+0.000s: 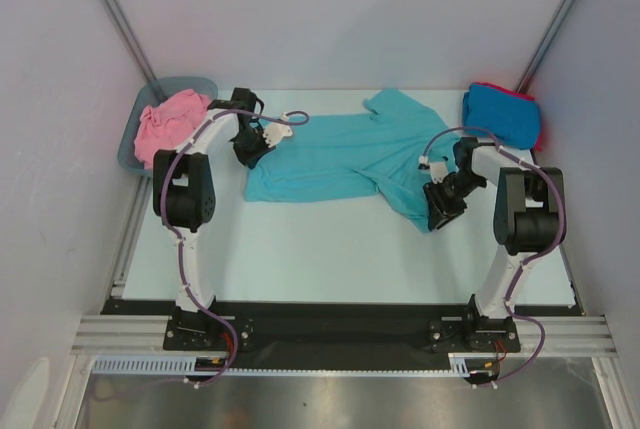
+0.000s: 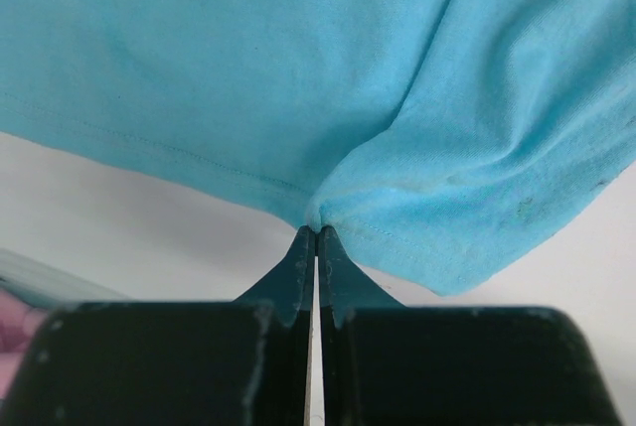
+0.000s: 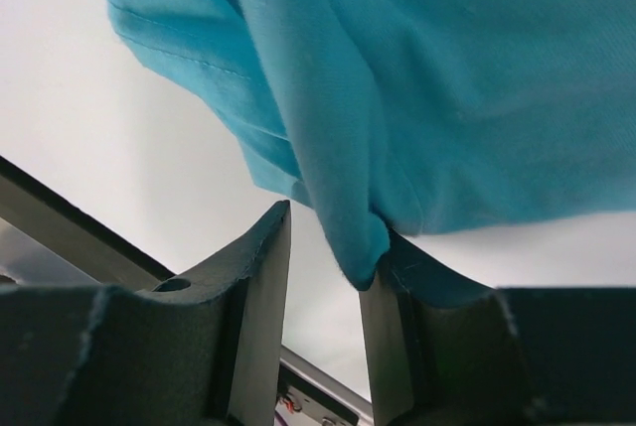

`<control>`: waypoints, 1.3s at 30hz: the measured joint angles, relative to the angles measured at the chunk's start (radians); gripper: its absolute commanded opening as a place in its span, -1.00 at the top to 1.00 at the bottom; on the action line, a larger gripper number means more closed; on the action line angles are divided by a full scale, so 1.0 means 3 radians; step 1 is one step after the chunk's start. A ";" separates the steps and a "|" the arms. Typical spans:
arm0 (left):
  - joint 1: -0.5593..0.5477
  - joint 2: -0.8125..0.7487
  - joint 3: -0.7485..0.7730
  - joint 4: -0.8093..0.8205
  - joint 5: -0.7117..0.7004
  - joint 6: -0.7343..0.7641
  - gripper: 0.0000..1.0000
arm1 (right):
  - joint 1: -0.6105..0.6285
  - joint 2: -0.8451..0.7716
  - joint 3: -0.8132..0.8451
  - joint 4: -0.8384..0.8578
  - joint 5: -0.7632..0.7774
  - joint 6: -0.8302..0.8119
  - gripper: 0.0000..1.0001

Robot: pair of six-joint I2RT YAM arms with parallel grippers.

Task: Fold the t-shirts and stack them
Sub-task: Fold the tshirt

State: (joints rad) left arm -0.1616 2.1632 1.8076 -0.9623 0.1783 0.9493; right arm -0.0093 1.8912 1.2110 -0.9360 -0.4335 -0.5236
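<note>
Pinching teal t-shirt (image 2: 248,69) hem, left claw (image 2: 316,247) closed; right claw (image 3: 326,237) parted, cloth fold between jaws.

grey-blue plastic tub (image 1: 128,147) at far-left of table, pale table (image 1: 310,249), black strip (image 1: 340,321) & alu rail (image 1: 120,333) along near edge

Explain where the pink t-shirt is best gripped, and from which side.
Probably a raised fold on top of the pink t-shirt, coming from above: it lies crumpled in the grey-blue tub, whose walls block a sideways approach, and no flat hem shows.
</note>
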 measured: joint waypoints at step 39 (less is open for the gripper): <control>-0.0025 -0.0025 -0.0001 0.0048 -0.0088 -0.0019 0.99 | 0.0201 -0.0367 0.0889 -0.0173 0.0894 -0.0479 1.00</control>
State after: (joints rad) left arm -0.1692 2.1555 1.8072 -0.9478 0.1520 0.9436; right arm 0.0509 1.7809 1.4776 -0.9878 -0.1654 -0.6674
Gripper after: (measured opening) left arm 0.008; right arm 0.018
